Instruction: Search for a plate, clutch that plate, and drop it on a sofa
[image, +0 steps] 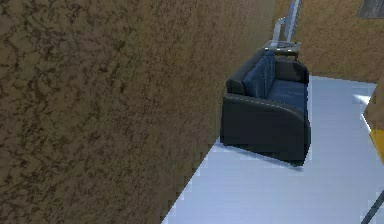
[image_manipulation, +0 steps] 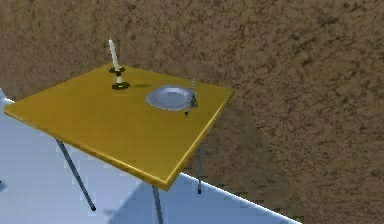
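A pale grey plate (image_manipulation: 170, 97) lies on a yellow table (image_manipulation: 90, 115), near the table's far right corner and close to the brown wall. A small dark thin thing (image_manipulation: 191, 100) lies against the plate's right rim. A dark blue sofa (image: 265, 105) stands along the brown wall in the forward view, right of the middle, on the pale floor.
A white candle in a dark holder (image_manipulation: 117, 70) stands on the table left of the plate. The table has thin grey legs (image_manipulation: 75, 175). Behind the sofa are a small side table (image: 285, 50) and a pale flat thing on a stand. A yellow edge (image: 376, 115) shows at the forward view's right.
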